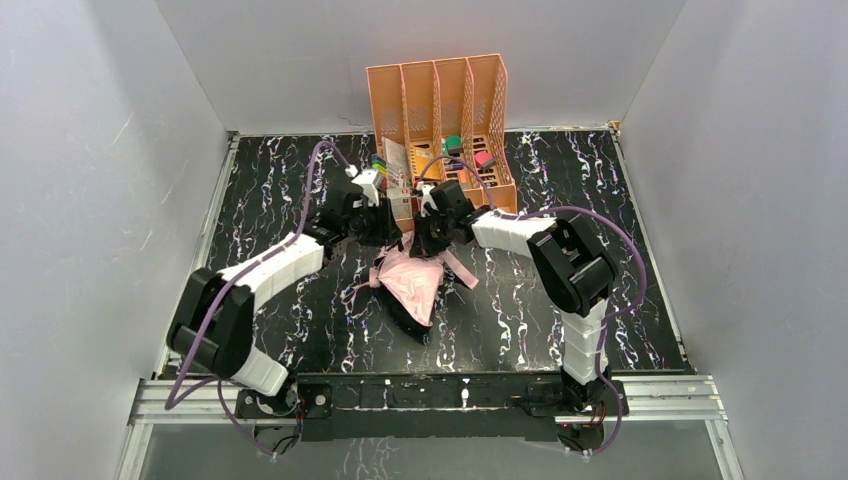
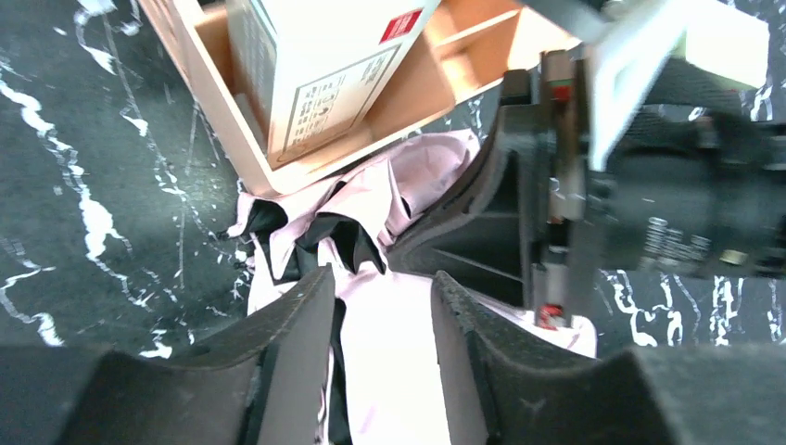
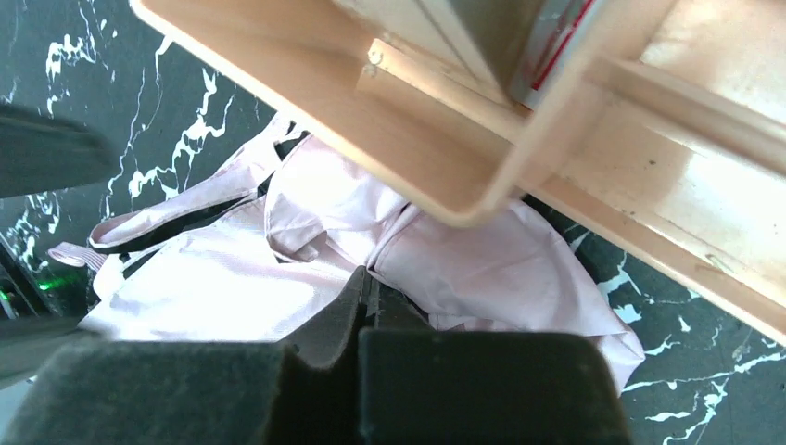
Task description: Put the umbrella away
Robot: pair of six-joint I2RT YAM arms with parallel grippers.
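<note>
The umbrella (image 1: 415,278) lies folded and crumpled on the black marbled table just in front of the orange organiser, pale pink fabric up, with a black part towards the near edge. My left gripper (image 1: 393,238) hovers at its far left end. In the left wrist view this gripper (image 2: 382,274) is open, both fingers astride a strip of the pink and black fabric (image 2: 389,185). My right gripper (image 1: 426,245) is at the umbrella's far end, close beside the left one. Its jaws (image 3: 368,275) are shut, pinching a fold of the pink fabric (image 3: 232,287).
The orange desk organiser (image 1: 440,100) stands at the back centre, its slots holding small coloured items and a white box (image 2: 315,65). Its lower front rim (image 3: 445,167) is just behind both grippers. Grey walls enclose the table on three sides.
</note>
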